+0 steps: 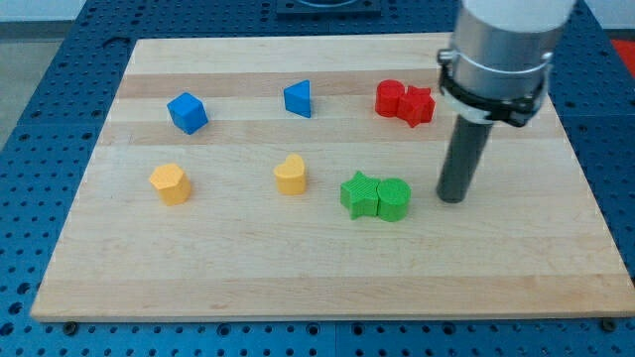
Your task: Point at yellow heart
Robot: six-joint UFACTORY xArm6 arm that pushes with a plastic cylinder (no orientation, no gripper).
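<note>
The yellow heart (291, 175) sits on the wooden board (327, 288) a little left of the view's centre. My tip (451, 199) rests on the board well to the heart's right. A green star (359, 192) and a green round block (394, 198) lie touching each other between the heart and my tip. My tip stands a short gap to the right of the green round block and touches no block.
A second yellow block (171, 183), roughly hexagonal, lies at the view's left. A blue cube (187, 112) and a blue triangle (298, 98) lie toward the view's top. Two red blocks (405, 102) touch each other above my tip.
</note>
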